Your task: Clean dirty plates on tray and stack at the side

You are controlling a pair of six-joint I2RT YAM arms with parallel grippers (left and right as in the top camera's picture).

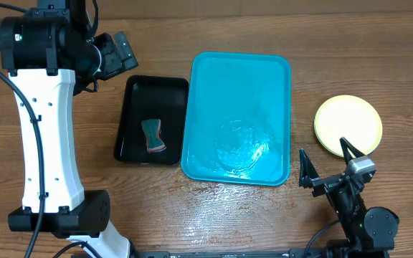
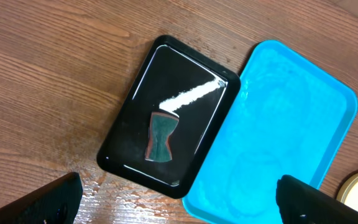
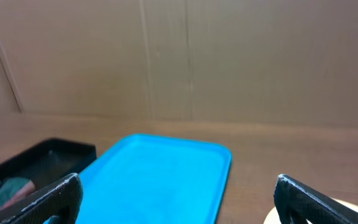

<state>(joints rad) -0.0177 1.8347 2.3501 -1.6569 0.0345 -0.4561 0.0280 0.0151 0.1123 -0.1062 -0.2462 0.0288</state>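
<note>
While the plates [image 1: 348, 125] seem one stack, two trays lie nearby.

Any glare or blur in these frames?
Overhead: wet-looking sheen on the lower half of the blue tray. Left wrist: white glare streak on the black tray. Right wrist: no glare, but its own fingers at the bottom edge look soft.

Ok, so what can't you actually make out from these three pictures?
Plates: overhead shows only the top one; any beneath are hidden. Both wrist views cut them off at the bottom right corner.
Sponge: right wrist view, partly behind a finger of the right gripper and the black tray wall.
Blue tray: overhead, glare blurs whether its floor is wet or smeared.
</note>
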